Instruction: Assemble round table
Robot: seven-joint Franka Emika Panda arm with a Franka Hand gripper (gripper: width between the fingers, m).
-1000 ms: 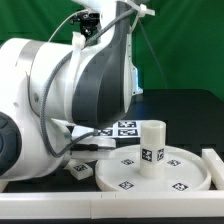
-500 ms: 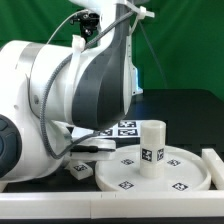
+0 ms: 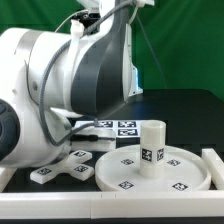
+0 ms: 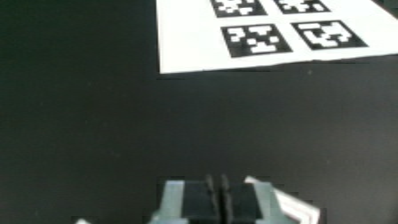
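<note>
The round disc (image 3: pixel 175 178) lies flat at the exterior view's right, tags on top. The short cylindrical leg (image 3: pixel 152 147) stands upright on its middle. The four-armed cross base (image 3: pixel 65 167) lies on the black table just left of the disc, partly under my arm. My gripper (image 4: pixel 221 200) shows only in the wrist view. Its jaws are pressed together with nothing between them, above bare black table. In the exterior view the arm's bulk hides the gripper.
The marker board (image 3: pixel 118 128) lies behind the disc and also shows in the wrist view (image 4: pixel 267 35), ahead of the gripper. A white border rail (image 3: pixel 212 160) runs along the right and front table edges. A green backdrop stands behind.
My arm has risen slightly. The cross base, mostly hidden before, now shows. The disc and leg have not moved.
</note>
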